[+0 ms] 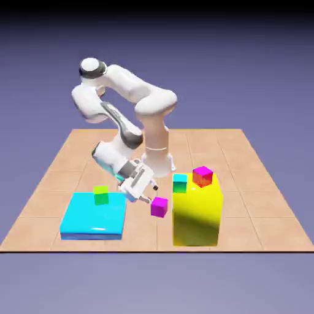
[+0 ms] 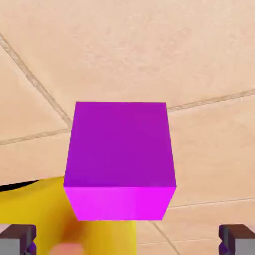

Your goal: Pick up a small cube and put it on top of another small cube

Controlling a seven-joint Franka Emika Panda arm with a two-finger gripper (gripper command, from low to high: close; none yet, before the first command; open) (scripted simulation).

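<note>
The small magenta-purple cube [image 1: 159, 206] rests on the tiled table, between the cyan slab and the yellow block. It fills the middle of the hand view [image 2: 120, 159]. My gripper [image 1: 148, 199] hovers just up and to the exterior view's left of it, tilted, jaws open and holding nothing. Its grey fingertips [image 2: 17, 239] show at the bottom corners, wide apart on either side of the cube. The lime-green small cube [image 1: 100, 195] sits on the cyan slab [image 1: 83, 224].
A tall yellow block [image 1: 196, 218] stands just to the exterior view's right of the purple cube and carries a teal cube [image 1: 179, 183] and a red cube with a magenta top [image 1: 202, 176]. The yellow block [image 2: 45, 214] shows at lower left in the hand view.
</note>
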